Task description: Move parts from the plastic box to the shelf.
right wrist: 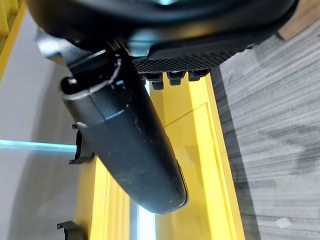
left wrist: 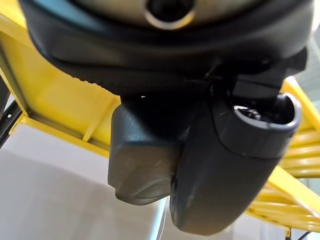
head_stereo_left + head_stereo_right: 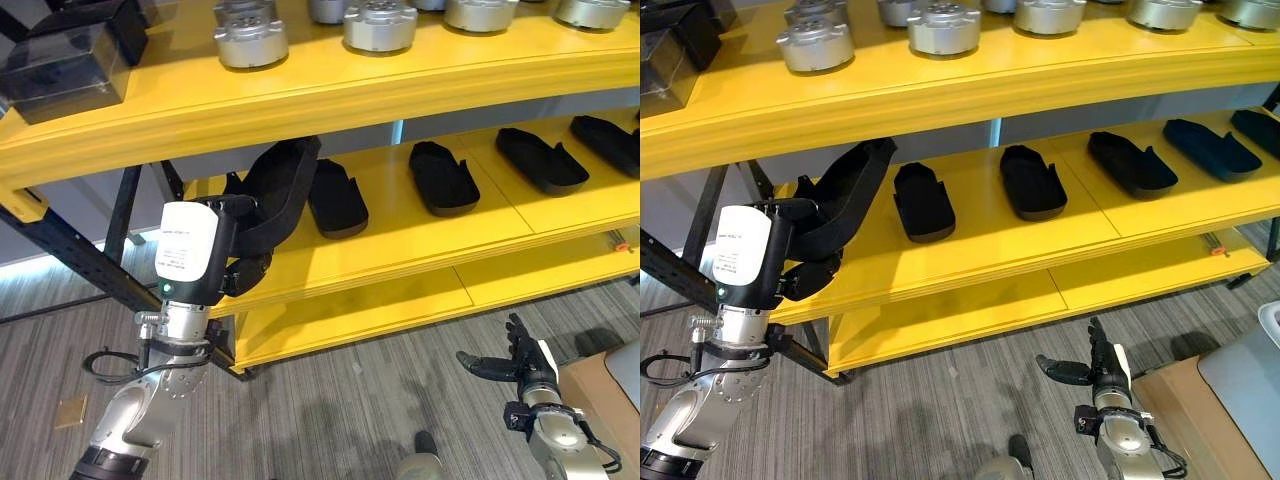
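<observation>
My left hand (image 3: pixel 243 243) is raised at the left end of the yellow shelf's middle board (image 3: pixel 400 245). Its fingers are curled round a black moulded part (image 3: pixel 282 188), which tilts up over the board's left end. In the left wrist view the thumb (image 2: pixel 235 165) presses beside that dark part (image 2: pixel 142 167). Several more black parts lie flat in a row on the same board, such as one part (image 3: pixel 337 198) just right of the held one and another (image 3: pixel 443 178) further along. My right hand (image 3: pixel 522 366) hangs low over the floor at the lower right, fingers straight, holding nothing.
The top board (image 3: pixel 300 100) carries round silver metal parts (image 3: pixel 250 38) and a black box (image 3: pixel 65 62) at its left. A cardboard box (image 3: pixel 600 388) and the corner of a pale plastic box (image 3: pixel 630 368) stand at the lower right. Grey carpet lies before the shelf.
</observation>
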`<state>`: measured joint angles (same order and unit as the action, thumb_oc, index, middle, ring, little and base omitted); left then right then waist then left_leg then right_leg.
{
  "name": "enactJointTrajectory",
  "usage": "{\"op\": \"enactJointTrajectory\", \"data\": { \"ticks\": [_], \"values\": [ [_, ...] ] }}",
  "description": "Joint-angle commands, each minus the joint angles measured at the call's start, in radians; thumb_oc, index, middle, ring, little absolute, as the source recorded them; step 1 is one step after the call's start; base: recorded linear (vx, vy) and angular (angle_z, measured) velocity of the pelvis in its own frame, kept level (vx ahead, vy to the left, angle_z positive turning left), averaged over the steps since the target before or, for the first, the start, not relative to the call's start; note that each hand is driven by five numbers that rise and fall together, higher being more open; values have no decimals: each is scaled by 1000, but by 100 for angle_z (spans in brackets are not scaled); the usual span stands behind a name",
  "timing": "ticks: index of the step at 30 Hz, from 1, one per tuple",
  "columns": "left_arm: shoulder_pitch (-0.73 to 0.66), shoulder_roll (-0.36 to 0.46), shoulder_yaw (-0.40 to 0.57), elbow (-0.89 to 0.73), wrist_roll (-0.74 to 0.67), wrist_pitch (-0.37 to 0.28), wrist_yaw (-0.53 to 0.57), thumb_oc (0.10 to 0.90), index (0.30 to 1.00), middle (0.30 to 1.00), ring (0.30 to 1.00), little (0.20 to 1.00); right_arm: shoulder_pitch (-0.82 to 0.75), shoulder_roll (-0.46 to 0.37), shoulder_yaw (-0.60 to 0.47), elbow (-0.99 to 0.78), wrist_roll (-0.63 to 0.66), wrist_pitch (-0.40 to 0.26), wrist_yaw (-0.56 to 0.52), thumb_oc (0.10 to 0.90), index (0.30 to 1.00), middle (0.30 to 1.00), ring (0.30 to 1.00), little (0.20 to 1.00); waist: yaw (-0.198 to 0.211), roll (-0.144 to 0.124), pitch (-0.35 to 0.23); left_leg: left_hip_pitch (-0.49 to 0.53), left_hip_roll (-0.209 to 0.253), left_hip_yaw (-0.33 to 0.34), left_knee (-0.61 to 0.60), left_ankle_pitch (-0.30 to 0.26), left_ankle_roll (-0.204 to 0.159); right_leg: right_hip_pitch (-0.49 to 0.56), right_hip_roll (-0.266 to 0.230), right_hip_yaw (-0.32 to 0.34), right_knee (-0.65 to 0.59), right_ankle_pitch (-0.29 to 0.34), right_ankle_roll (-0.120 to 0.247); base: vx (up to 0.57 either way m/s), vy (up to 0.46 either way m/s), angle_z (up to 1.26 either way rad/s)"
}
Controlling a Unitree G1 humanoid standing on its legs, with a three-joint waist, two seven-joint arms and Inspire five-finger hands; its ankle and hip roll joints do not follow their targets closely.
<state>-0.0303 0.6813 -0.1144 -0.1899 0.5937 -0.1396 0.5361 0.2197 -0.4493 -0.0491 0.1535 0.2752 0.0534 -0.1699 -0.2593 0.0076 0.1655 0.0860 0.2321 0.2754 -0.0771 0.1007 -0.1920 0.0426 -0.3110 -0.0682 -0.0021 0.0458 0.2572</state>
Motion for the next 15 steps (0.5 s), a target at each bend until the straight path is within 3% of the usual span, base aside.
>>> {"op": "enactJointTrajectory", "data": {
  "ticks": [1, 10, 15],
  "values": [
    [-169, -14, 92, 33, -45, 52, 90, 400, 300, 300, 300, 300, -51, -63, -30, -144, -15, -60, 19, 900, 1000, 1000, 1000, 1000, -17, -4, -42, 10, 6, 56, 57, -92, 80, -39, 67, -22, 71, -62, -60, 53, -12, -7],
    [-249, -12, 22, 154, -96, 159, 0, 400, 300, 300, 300, 300, -40, -84, -11, -153, -16, -34, 102, 900, 1000, 1000, 1000, 1000, -48, -2, -34, 5, 8, 77, 65, -95, 81, -56, 75, 2, 84, -68, -60, 52, -12, -6],
    [-313, -12, -6, 247, -130, 201, 57, 400, 300, 300, 300, 300, -24, -106, -6, -169, -33, -41, 152, 900, 1000, 1000, 1000, 1000, -71, 1, -24, -7, 10, 92, 77, -96, 83, -79, 78, 20, 104, -76, -61, 50, -6, -9]
  ]
}}
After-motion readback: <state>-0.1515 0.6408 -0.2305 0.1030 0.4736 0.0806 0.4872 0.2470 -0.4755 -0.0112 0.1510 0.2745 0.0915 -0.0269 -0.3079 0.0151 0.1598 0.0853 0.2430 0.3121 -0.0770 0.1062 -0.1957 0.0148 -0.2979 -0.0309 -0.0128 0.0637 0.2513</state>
